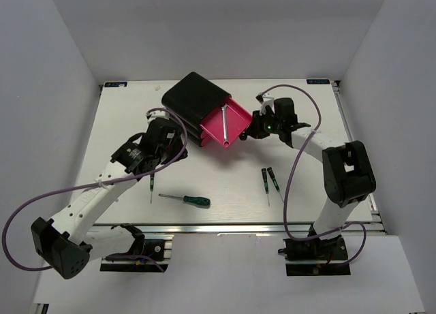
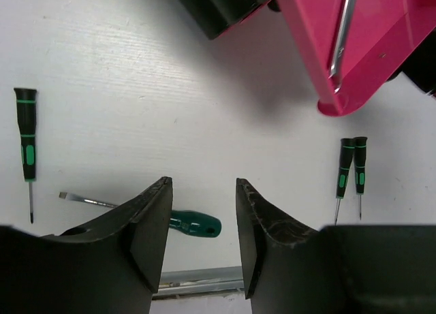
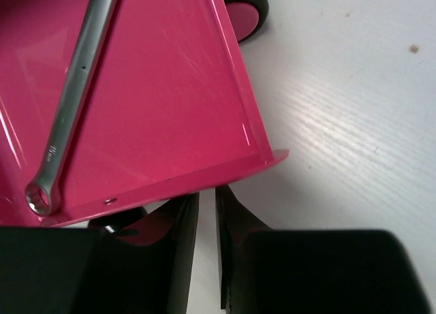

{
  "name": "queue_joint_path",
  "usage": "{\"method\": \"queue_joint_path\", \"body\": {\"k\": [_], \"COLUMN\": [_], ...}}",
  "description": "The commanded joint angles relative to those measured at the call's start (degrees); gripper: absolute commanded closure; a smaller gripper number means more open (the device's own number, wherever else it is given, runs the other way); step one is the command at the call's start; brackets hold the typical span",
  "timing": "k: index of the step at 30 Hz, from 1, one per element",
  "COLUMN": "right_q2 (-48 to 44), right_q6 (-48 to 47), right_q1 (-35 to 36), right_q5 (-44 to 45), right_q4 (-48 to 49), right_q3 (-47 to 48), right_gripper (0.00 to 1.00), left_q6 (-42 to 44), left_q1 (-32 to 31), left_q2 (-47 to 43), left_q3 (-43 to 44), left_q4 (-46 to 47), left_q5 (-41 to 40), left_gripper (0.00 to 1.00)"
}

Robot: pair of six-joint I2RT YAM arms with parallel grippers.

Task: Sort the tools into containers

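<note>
The black box (image 1: 194, 96) stands at the back centre with one pink drawer (image 1: 235, 127) pulled out toward the right. The silver wrench (image 1: 224, 123) lies in that drawer and also shows in the right wrist view (image 3: 73, 103). My right gripper (image 1: 251, 128) is at the drawer's front edge (image 3: 170, 184), its jaws nearly shut (image 3: 206, 205) with nothing seen between them; a black knob (image 3: 112, 222) sits just left of them. My left gripper (image 1: 170, 142) is open and empty (image 2: 203, 218), raised beside the box. The green-handled screwdriver (image 1: 187, 199) and three precision screwdrivers (image 1: 150, 186) (image 1: 265, 180) (image 1: 274, 178) lie on the table.
A second pink drawer front with a black knob (image 3: 246, 7) shows behind the open drawer. The white table (image 1: 225, 212) is walled at left, right and back, with a metal rail (image 1: 238, 225) along its near edge. Purple cables loop from both arms.
</note>
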Motion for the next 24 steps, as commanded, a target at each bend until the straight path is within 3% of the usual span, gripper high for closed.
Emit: {"method": "queue_joint_path", "body": {"k": [1, 11, 17, 20, 24], "right_q2": [0.4, 6.6, 10.6, 10.3, 6.4], "right_q6": [3.4, 7.8, 9.8, 8.8, 2.0], "right_q1": [0.5, 2.3, 3.9, 3.7, 1.9], "right_q5": [-0.3, -1.9, -1.3, 0.0, -3.2], "right_q4": [6.3, 4.7, 3.1, 3.2, 2.4], "right_q3": [6.1, 17.5, 23.0, 23.0, 21.9], "right_gripper": [0.79, 0.79, 0.74, 0.65, 0.29], "left_q6": [-3.0, -3.5, -3.4, -2.7, 1.6], "left_q1": [0.2, 0.2, 0.2, 0.3, 2.2], "left_q2": [-3.1, -3.5, -2.8, -2.0, 3.6], "left_q3": [-2.2, -5.4, -5.9, -4.6, 0.5], "left_q4": [2.7, 3.8, 3.9, 5.2, 7.7], "left_q5": [-1.2, -1.0, -2.1, -4.6, -3.0], "left_gripper": [0.47, 0.44, 0.44, 0.42, 0.41]}}
